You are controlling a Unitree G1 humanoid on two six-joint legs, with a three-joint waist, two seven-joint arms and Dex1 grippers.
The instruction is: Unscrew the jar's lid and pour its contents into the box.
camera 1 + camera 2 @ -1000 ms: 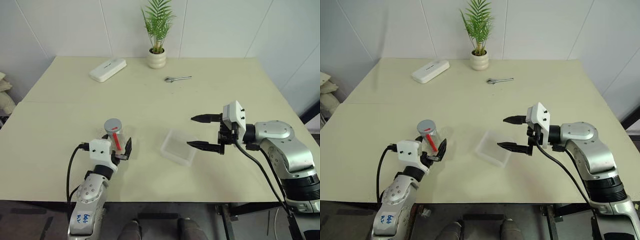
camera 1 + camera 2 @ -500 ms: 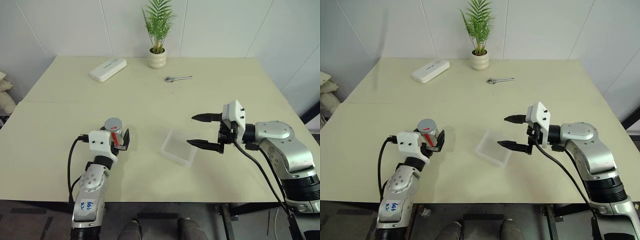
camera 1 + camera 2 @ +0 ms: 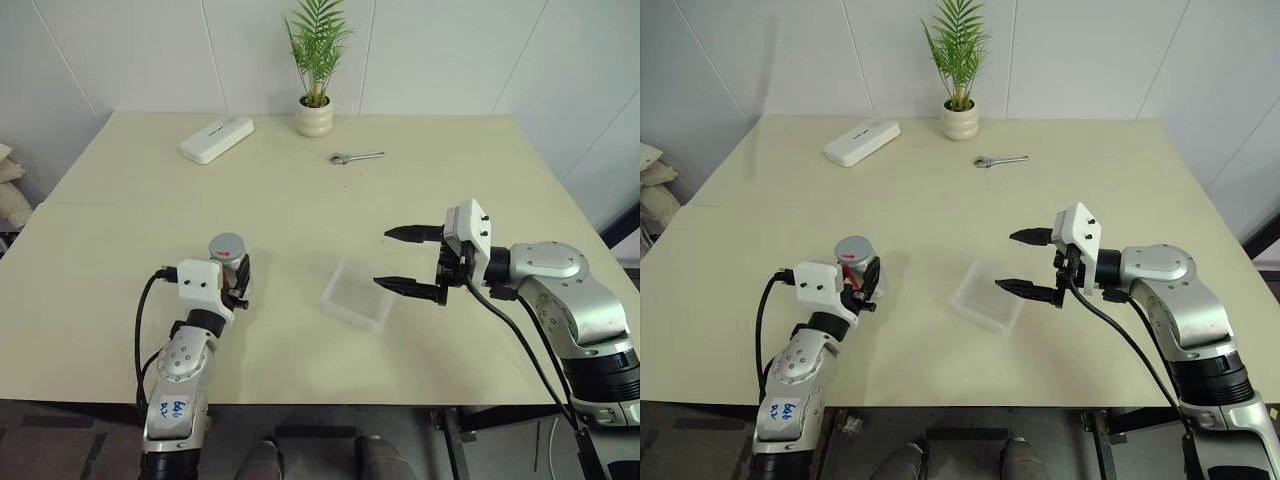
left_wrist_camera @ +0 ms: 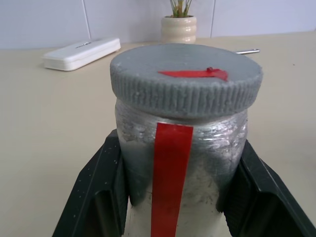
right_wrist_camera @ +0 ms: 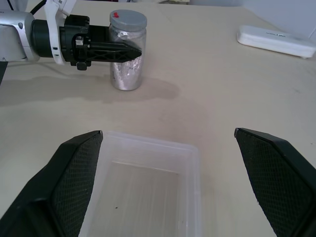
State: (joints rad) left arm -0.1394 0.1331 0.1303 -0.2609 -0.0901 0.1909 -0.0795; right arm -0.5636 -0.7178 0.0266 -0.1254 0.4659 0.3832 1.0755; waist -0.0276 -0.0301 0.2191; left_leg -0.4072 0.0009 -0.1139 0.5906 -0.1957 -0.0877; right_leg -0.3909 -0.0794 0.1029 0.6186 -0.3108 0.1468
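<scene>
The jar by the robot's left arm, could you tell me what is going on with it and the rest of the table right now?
The left gripper is shut on the jar, which stands upright on the table with its gray lid on. The right gripper hangs open above the right side of the box, which looks empty apart from a tiny speck. Nothing has been unscrewed or poured yet. A wrench, a white device and a potted plant sit at the far side.

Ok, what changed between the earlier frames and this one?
The left end effector moved forward around the jar and shut on its body, below the lid; earlier its fingers stood open beside the jar. The right end effector stayed open above the box. The jar stayed upright on the table.
</scene>
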